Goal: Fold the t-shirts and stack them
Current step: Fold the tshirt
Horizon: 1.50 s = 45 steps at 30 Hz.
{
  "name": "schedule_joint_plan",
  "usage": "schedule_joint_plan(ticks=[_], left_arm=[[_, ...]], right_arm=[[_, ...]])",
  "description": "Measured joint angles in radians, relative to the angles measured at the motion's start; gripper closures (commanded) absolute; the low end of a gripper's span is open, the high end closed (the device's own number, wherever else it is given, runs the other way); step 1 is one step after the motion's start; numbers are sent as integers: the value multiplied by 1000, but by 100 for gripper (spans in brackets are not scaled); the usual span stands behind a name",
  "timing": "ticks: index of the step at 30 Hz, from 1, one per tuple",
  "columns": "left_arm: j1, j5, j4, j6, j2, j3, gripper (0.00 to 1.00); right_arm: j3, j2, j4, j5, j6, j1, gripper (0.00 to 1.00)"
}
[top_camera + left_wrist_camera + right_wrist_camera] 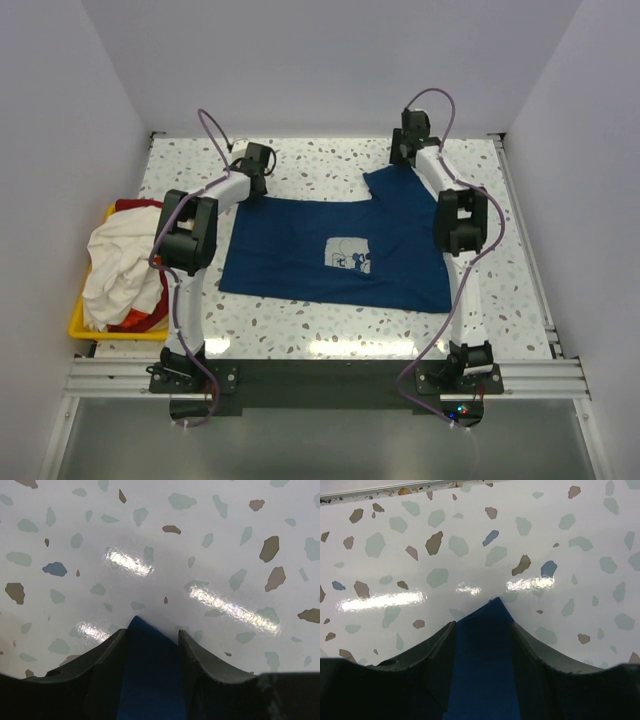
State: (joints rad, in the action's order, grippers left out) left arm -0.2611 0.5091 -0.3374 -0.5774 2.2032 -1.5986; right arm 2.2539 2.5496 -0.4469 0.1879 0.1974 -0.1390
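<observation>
Speckled white surface (300,320) fills both wrist views, glossy under the lights. Left claw (152,639) is part open over a far corner of the navy shirt (335,255), blue cloth between its dark fingers (107,652). Right claw (482,625) is over the other far corner the same way. Between them the shirt lies spread out, its white square print facing up. At the left edge a yellow bin (85,325) holds a cream shirt (115,265) heaped over a red one (135,205).

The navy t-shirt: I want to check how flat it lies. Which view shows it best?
The top external view: the whole navy t-shirt lies spread on the table, print up. Each wrist view shows only a blue corner between the fingers of the left gripper and right gripper.
</observation>
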Motion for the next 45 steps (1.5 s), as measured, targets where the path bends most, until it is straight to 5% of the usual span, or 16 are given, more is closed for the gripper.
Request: schedule_joint_plan(ticks=[10,17,22,45], left_arm=[[0,-5,2,19,0,0,51],[0,-7,3,21,0,0,50],[0,-7,6,22,0,0,50],[0,-35,40,47,-92,-5,49]], right_arm=[[47,48,-15,36,-34,-9,56],[48,48,-17,39,-42,-11,86],[37,47,-3,39,-38,-11,99],[12,34,14,30,-23,-11,100]])
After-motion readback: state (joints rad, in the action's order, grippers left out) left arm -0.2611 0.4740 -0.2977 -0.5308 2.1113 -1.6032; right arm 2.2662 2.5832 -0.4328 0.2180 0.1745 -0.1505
